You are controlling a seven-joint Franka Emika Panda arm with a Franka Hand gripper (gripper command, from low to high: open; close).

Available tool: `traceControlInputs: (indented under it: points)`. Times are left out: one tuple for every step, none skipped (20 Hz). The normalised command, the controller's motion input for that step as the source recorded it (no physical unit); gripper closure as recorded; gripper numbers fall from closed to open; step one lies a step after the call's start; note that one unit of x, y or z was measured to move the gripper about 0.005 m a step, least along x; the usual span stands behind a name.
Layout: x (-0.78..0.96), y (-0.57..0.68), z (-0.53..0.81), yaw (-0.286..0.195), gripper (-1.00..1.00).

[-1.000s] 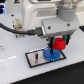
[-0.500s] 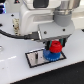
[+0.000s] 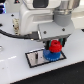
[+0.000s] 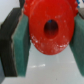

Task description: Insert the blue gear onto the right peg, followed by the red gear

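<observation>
We see the red gear (image 4: 49,28) held between the two fingers of the gripper (image 4: 46,42), its smooth hub pressed between the two green pads and the toothed rim beyond them. The fingers stand only as far apart as the hub is wide, so they are closed on it and nothing else is in their grasp. Its central hole shows dark and round in the wrist view, and we cannot tell whether a peg is inside it.

In the exterior view the red gear (image 3: 54,47) sits directly above the blue gear (image 3: 51,54), between the fingers of the gripper (image 3: 55,44). The blue gear lies flat on the black-rimmed pale plate (image 3: 35,58), toward the plate's end on the exterior view's right. We cannot tell whether the two gears touch; they are at least very close. The right peg itself is hidden by the gears and the gripper, so we cannot make it out.

Beyond the fingers, the rest of the plate has an upright peg on it toward the exterior view's left, with the plate's dark rim in plain sight. The plate rests on a white table (image 3: 15,72), which shows open surface in front of the gears and to the exterior view's left. A dark cable (image 3: 10,35) runs toward the arm's body above.
</observation>
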Motion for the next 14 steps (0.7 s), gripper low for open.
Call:
traceControlInputs:
  points:
    - [0.02,-0.05,0.26,0.000,1.00]
    - [0.03,-0.08,0.23,0.000,1.00]
    - [0.02,-0.13,0.08,0.000,1.00]
    - [0.07,-0.12,0.04,0.000,1.00]
    - [0.18,-0.20,-0.16,0.000,1.00]
    - [0.19,-0.18,-0.13,0.000,1.00]
    - [0.20,-0.16,-0.13,0.000,1.00]
    - [0.20,-0.17,-0.15,0.000,1.00]
    - [0.21,-0.17,-0.15,0.000,1.00]
    - [0.22,-0.17,-0.15,0.000,1.00]
    - [0.22,-0.15,-0.16,0.000,1.00]
    - [0.24,-0.12,-0.16,0.000,1.00]
    - [0.26,-0.08,-0.15,0.000,1.00]
    - [0.28,-0.06,-0.11,0.000,1.00]
